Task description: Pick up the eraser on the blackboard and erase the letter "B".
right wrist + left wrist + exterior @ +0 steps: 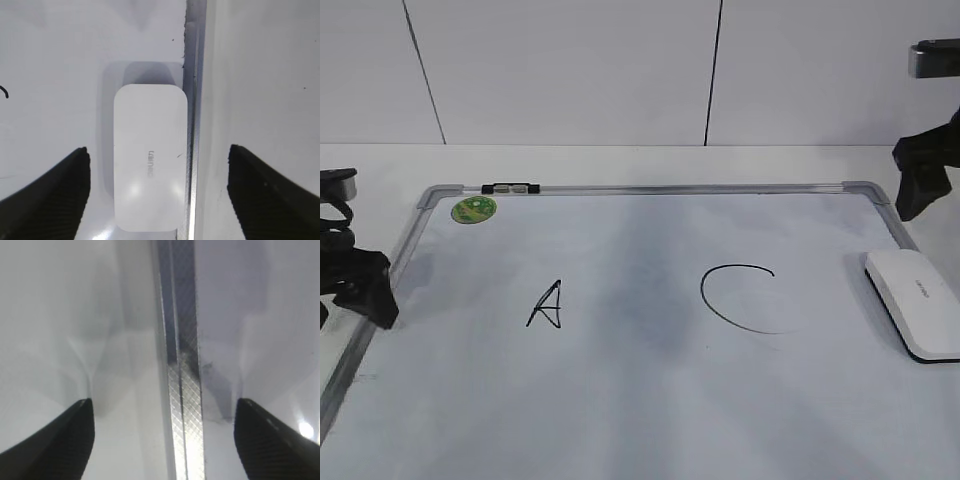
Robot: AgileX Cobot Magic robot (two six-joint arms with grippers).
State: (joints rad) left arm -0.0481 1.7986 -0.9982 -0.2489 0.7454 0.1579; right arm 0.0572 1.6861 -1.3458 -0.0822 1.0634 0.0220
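Observation:
The blackboard is a white dry-erase board with a grey metal frame, lying flat. A black "A" and an open-curve "C" are on it. No letter "B" shows; between them is only a faint grey smudge. The white eraser lies flat at the board's right edge, against the frame. My right gripper is open and empty, above and behind the eraser; in the right wrist view its fingers straddle the eraser from above. My left gripper is open and empty over the board's left frame.
A round green sticker and a small black-and-silver clip sit at the board's far left corner. The white table extends beyond the frame on the right. A white panelled wall stands behind.

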